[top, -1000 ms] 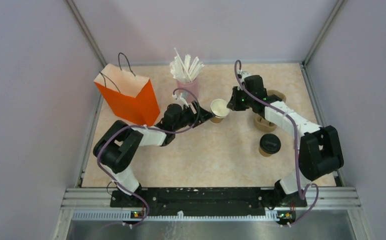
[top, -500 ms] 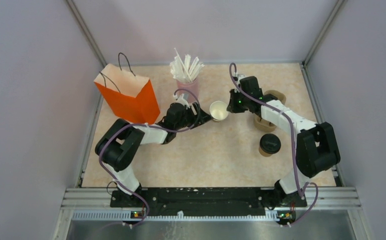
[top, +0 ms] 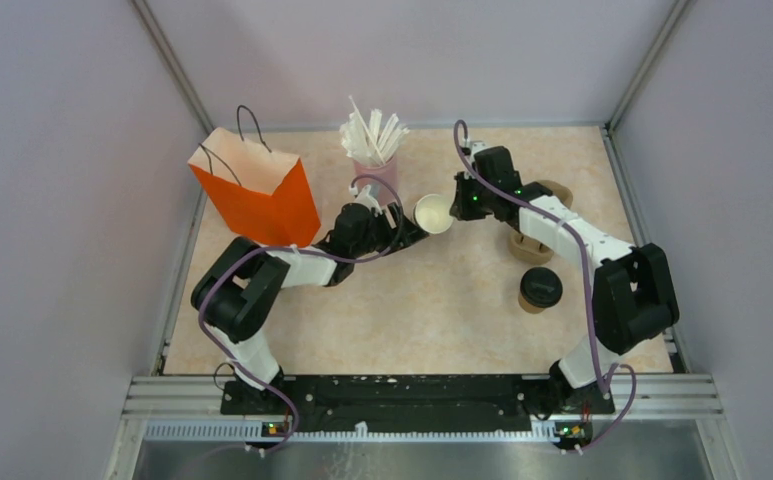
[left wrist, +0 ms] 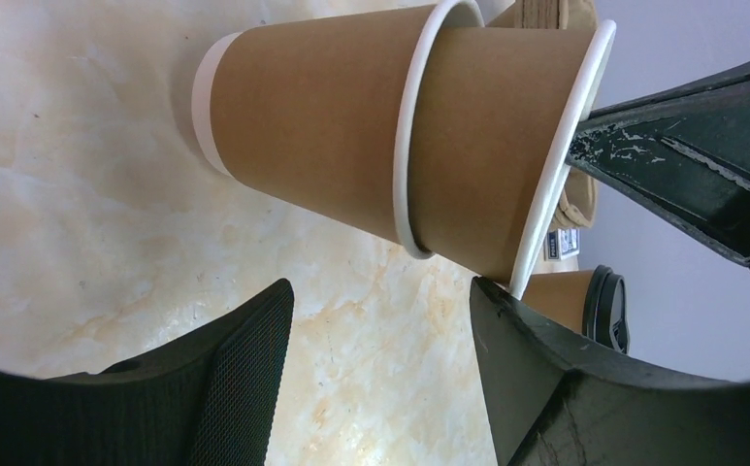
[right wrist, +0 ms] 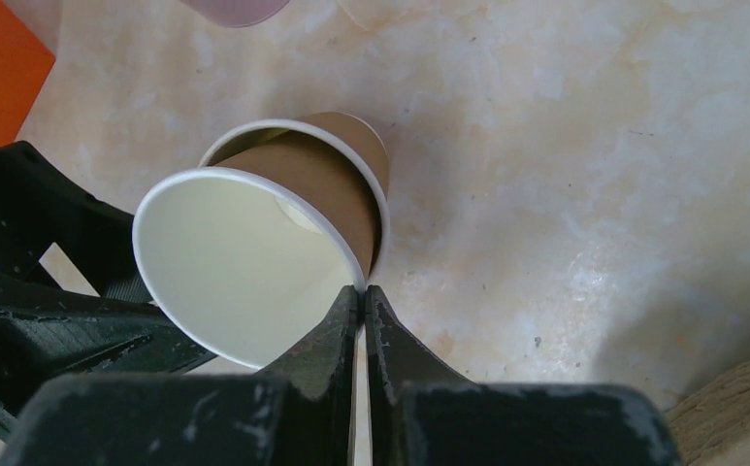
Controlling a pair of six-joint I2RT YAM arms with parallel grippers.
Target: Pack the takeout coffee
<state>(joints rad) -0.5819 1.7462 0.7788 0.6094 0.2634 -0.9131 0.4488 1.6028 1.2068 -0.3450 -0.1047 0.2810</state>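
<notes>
The right hand (right wrist: 361,296) pinches the rim of the inner cup (right wrist: 244,262), which is nested, tilted, in the outer cup (right wrist: 356,146) near the pink straw cup (top: 377,172). The left hand (left wrist: 380,289) is released just beside them. Light, crushable paper likely wants a gentle grip round the wall; the smooth marbled table (top: 442,320) may let it slide, and the hands leave little room.

Pale lilac walls (top: 62,200) close in the left, top and right of the frame, joined by aluminium struts (top: 175,70) at the upper corners. The desk (top: 442,320) is beige, marbled and evenly lit. A ribbed metal rail (top: 162,385) crosses the bottom.
</notes>
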